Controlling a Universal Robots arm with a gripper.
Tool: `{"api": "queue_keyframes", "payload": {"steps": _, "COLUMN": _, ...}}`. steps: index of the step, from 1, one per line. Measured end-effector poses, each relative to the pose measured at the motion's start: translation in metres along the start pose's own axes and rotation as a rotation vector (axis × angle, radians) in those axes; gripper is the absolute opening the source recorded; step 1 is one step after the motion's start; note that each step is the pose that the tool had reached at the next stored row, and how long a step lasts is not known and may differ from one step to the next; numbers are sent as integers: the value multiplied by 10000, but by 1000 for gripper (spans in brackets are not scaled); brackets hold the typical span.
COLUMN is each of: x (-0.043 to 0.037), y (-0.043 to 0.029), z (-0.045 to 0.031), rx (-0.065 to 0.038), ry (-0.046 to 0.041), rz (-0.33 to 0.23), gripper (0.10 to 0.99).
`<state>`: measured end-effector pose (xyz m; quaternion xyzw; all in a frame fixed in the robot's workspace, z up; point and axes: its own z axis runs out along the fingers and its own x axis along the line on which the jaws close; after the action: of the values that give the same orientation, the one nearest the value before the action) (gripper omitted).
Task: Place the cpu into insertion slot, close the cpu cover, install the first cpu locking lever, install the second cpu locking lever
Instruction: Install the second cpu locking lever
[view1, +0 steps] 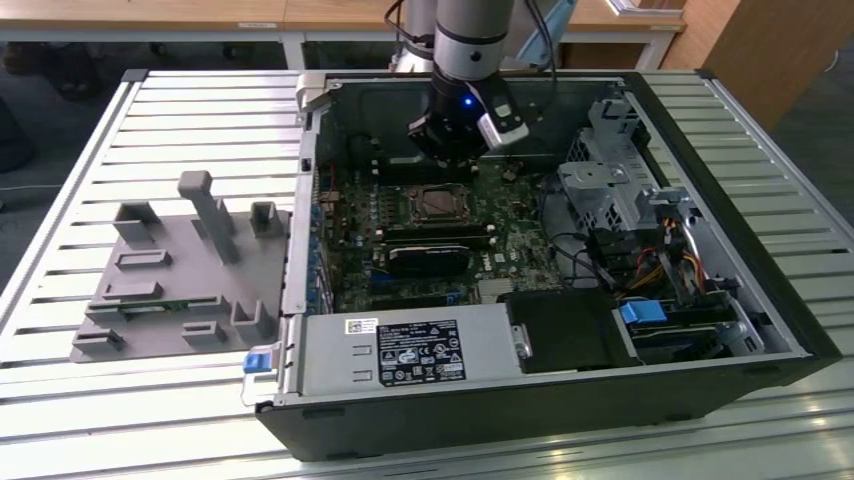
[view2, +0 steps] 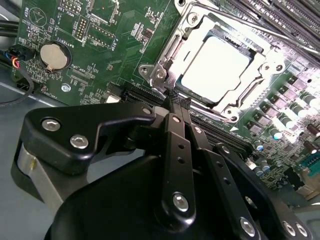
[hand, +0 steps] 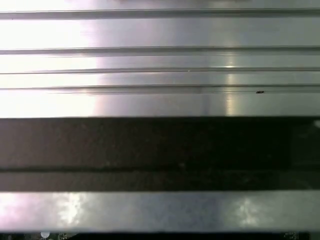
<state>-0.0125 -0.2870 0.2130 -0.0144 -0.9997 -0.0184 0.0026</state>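
Note:
In the second wrist view the cpu lies flat in the insertion slot, its pale metal face glaring. The cpu cover, a silver frame, lies down around it. A thin metal lever rod runs along the socket's side by the memory slots. My gripper has its black fingers pressed together, tips right at the socket frame's corner, and I see nothing between them. In the exterior view the gripper hangs inside the open computer case just behind the socket.
A coin battery sits on the green board beside the socket. The case holds a power supply, a drive cage and cables. A grey fixture plate lies on the slatted table at the exterior view's left.

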Motion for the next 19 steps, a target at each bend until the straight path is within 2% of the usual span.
{"api": "queue_keyframes", "payload": {"steps": 10, "x": -3, "y": -46, "z": -1, "rx": -1, "ry": 0, "rz": 0, "gripper": 118}}
{"api": "queue_keyframes", "payload": {"steps": 19, "x": -5, "y": -121, "z": -7, "rx": -2, "ry": 1, "rz": 1, "gripper": 118}}
